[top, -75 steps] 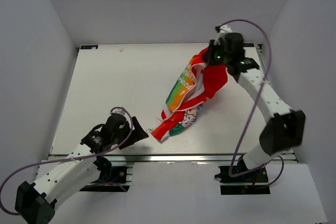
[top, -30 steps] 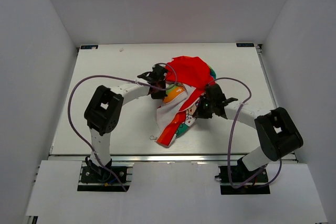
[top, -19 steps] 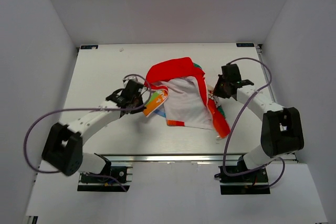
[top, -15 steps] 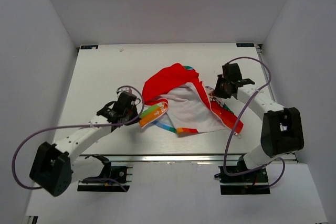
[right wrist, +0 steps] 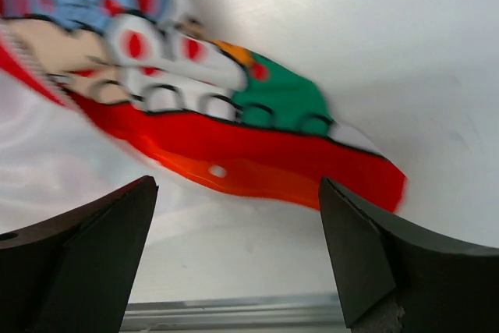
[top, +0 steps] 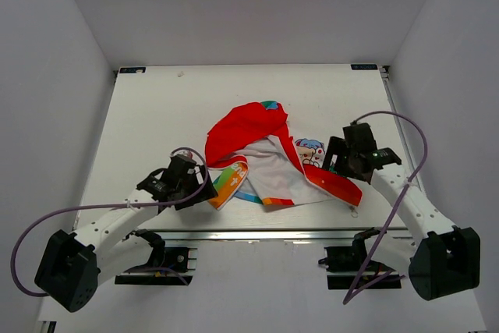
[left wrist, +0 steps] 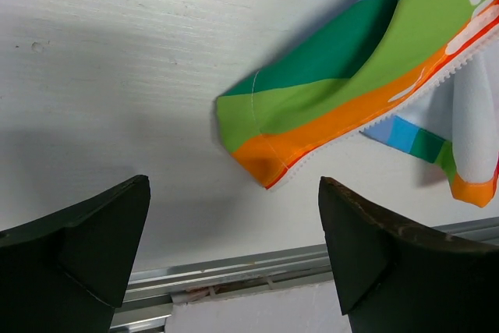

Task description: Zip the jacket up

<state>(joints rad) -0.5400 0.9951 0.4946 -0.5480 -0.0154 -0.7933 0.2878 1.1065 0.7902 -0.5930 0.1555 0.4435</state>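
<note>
Top external: the jacket [top: 261, 154] lies rumpled on the counter [top: 156, 107], centre and toward the near edge, with the red hood [top: 242, 126] bunched on the far side and pale lining showing.
Left wrist: the left jaws are spread wide with nothing between them. The rainbow hem corner [left wrist: 265, 157] lies flat just ahead of them, apart from both tips.
Right wrist: the right jaws are also spread and empty. The red hem band [right wrist: 257, 169] under the cartoon print is just ahead, though this picture is blurred.
Zipper: teeth [left wrist: 405, 91] run along the orange edge. A small metal pull shows just below the red hem band in the top external view, but I cannot make out an end pin in any view.
State of task: in my judgement not yet started, since the two front edges lie well apart and one is folded over.
Risk 1: a pinch on the hem corner may take cloth only, not the tooth tape, so the halves never line up.
Risk 2: the folded lining between the edges could be caught in the zip.
Risk 3: both hems sit near the front rail [left wrist: 234, 271], so a pull toward the arms could drag the cloth over the edge.
Risk 4: with nothing pinning the hood, a one-sided tug would slide the whole garment.
</note>
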